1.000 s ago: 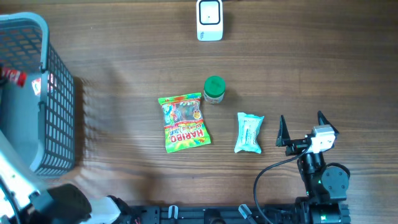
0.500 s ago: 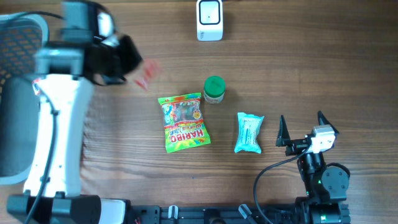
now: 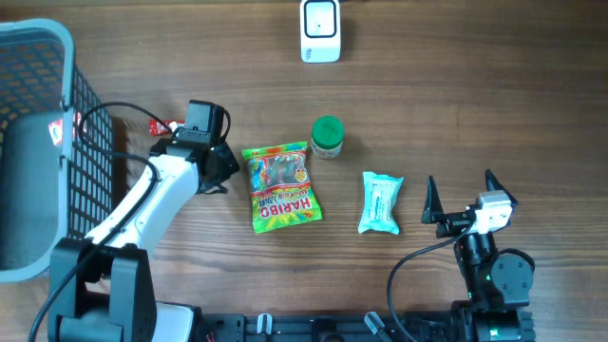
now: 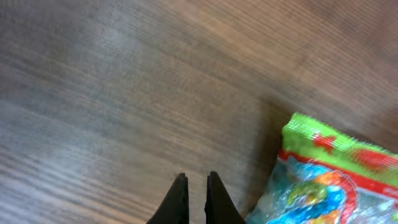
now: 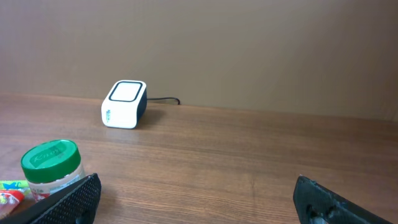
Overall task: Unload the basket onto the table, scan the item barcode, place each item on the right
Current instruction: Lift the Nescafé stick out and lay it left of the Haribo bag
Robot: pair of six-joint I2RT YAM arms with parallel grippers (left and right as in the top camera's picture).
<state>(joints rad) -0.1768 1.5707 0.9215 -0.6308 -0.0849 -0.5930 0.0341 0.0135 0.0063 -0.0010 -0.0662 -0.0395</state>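
A Haribo gummy bag [image 3: 281, 186] lies flat mid-table, with a green-lidded jar [image 3: 327, 137] behind it and a light blue packet [image 3: 381, 202] to its right. The white barcode scanner [image 3: 320, 29] stands at the far edge. My left gripper [image 3: 226, 171] is shut and empty, low over the wood just left of the bag's top corner. In the left wrist view the closed tips [image 4: 196, 177] point at bare table, with the bag [image 4: 329, 180] to their right. My right gripper [image 3: 461, 195] stands open and empty right of the blue packet; its view shows the scanner [image 5: 124, 104] and the jar [image 5: 51, 163].
A grey mesh basket [image 3: 90, 142] fills the left edge of the table. A small red-and-white packet lies on the table beside the left wrist, under its cable. Bare wood lies between the items and the scanner.
The left arm has swung out from over the basket, across the table, and down beside the Haribo bag's left upper corner. The small red-and-white packet has moved from the basket to the table; the right arm and the other items have not moved.
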